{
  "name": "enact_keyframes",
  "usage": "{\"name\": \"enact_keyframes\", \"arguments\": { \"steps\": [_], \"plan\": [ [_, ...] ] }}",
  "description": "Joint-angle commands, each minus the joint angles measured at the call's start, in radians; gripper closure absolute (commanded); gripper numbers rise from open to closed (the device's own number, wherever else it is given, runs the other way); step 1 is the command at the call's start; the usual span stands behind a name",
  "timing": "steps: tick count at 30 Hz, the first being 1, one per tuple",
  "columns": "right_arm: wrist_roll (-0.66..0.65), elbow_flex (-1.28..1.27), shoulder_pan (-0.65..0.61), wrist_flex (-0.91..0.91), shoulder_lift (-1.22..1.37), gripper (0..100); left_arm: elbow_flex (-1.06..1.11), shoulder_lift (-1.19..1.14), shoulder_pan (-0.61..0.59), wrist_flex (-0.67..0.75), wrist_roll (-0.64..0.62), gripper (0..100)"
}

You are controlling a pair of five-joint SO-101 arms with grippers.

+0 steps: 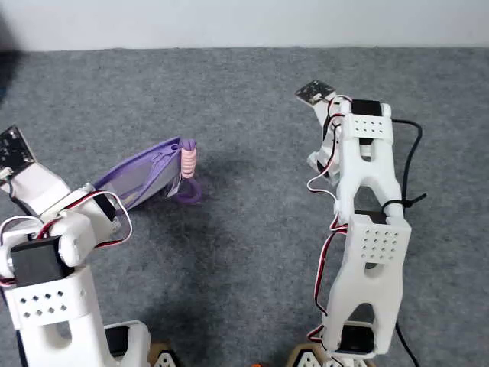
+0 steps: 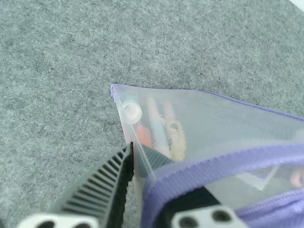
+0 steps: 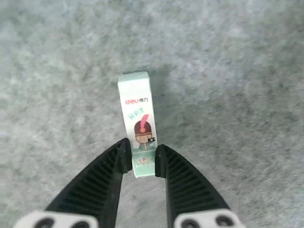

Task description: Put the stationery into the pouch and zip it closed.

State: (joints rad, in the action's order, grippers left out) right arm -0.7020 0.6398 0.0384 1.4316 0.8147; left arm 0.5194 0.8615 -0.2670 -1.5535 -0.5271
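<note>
The box [image 3: 135,109], pale green with a cartoon figure printed on its top face, is held with its far end tilted up off the grey carpet [image 3: 237,71]. The right gripper [image 3: 141,159] straddles one short end of the box, with one black ribbed fingertip [image 3: 124,156] pressed against each long side. The rest of the box reaches away beyond the fingertips.

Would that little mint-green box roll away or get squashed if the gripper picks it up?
Rolling seems unlikely: the box has flat faces and is held between the fingertips. Its crisp edges suggest it is stiff. The right gripper holds only one end, and it is already tilted.
</note>
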Motion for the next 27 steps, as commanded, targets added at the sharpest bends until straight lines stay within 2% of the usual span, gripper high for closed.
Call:
{"name": "enact_keyframes", "arguments": {
  "steps": [1,6,8,19,25,27],
  "plan": [
    [0.043,-0.003,-0.038,0.025,-0.048,97.2,-0.004,0.002,-0.002,0.025,-0.005,99],
    [0.098,-0.003,-0.074,0.067,-0.088,79.0,-0.004,0.002,-0.002,0.026,-0.005,99],
    [0.1,-0.003,-0.093,0.056,-0.088,76.0,-0.004,0.002,-0.002,0.026,-0.005,99],
    [0.1,-0.003,-0.131,-0.085,-0.007,83.1,-0.004,0.003,-0.002,0.02,-0.008,99],
    [0.1,-0.003,-0.117,-0.108,0.024,98.2,-0.004,0.003,-0.002,0.02,-0.009,99],
    [0.1,-0.003,-0.107,-0.116,0.022,98.4,-0.004,0.003,-0.002,0.02,-0.009,99]
  ]
}}
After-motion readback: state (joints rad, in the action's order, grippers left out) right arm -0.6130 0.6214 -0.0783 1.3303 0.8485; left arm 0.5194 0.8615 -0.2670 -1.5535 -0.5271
